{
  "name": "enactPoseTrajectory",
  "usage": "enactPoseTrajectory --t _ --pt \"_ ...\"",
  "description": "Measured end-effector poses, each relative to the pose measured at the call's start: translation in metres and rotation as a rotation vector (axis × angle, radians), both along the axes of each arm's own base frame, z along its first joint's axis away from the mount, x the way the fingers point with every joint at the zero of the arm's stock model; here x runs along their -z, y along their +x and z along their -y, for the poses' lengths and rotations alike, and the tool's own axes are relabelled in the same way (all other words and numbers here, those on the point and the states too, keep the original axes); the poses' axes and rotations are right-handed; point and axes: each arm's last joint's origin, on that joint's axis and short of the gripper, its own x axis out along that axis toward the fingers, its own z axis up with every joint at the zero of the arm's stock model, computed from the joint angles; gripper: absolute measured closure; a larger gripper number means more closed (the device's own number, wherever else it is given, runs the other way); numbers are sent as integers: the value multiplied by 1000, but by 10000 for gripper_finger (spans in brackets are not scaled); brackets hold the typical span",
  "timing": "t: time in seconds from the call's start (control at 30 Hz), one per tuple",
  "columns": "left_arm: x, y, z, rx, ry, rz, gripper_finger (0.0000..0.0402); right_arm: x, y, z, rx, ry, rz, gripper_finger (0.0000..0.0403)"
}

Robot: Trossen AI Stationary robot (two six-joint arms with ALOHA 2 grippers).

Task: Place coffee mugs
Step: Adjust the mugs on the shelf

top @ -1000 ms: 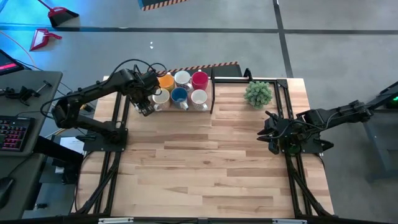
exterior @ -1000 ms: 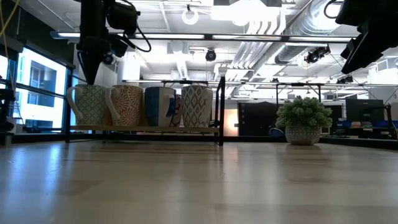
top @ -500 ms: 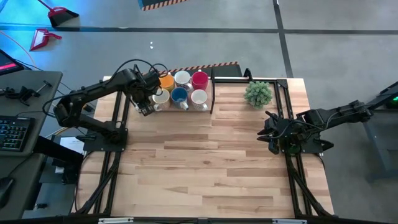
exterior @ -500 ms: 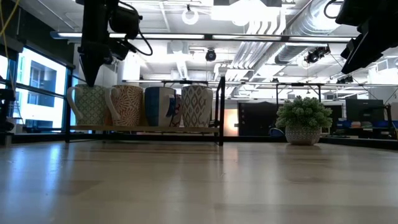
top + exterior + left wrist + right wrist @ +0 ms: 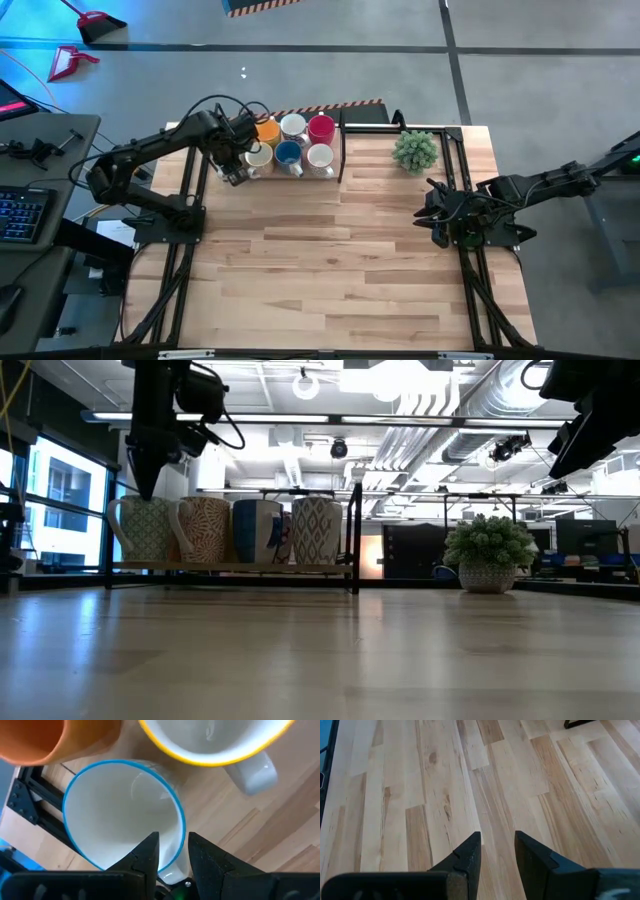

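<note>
Straddling: the left gripper (image 5: pixel 172 852) has its two fingers (image 5: pixel 145 851) set narrowly either side of the rim of a blue-rimmed mug (image 5: pixel 120 810); one finger is inside the cup, the other just outside the wall. Whether the pads already press the wall cannot be told.

Direction: the mug lies directly beneath the fingers, upright, mouth open to the wrist, so the coming move looks like a close and a lift straight up.

Nearer arm: the left one; in the overhead view the left gripper (image 5: pixel 234 160) sits over the end mug of the group, while the right arm is well apart.

Neighbours: a yellow-rimmed mug (image 5: pixel 210 742) and an orange mug (image 5: pixel 47 740) crowd close beside the held rim, which could snag a lift.

Mug group: the coffee mugs (image 5: pixel 292 143) stand together on a low dark rack (image 5: pixel 352 535) at the far edge of the worktop (image 5: pixel 330 260).

Right gripper: the right gripper (image 5: pixel 496 852) waits above bare wood, fingers slightly apart, holding nothing.

Bystander object: a small potted plant (image 5: pixel 415 150) stands between the rack and the right arm.
</note>
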Motion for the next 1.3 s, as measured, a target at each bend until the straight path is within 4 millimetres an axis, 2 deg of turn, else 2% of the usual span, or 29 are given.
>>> enactPoseTrajectory --t 0.3,0.6,0.87,1.3 --pt "23 -6 4 -8 -54 -56 308 0 0 0 0 0 0 304" --pt "22 -1 0 26 -8 -15 316 0 0 0 1 0 0 304" --pt "22 -1 -2 30 6 -6 390 0 0 0 0 0 0 304" --pt "21 4 -4 44 1 53 395 1 -1 0 0 -2 -8 304"
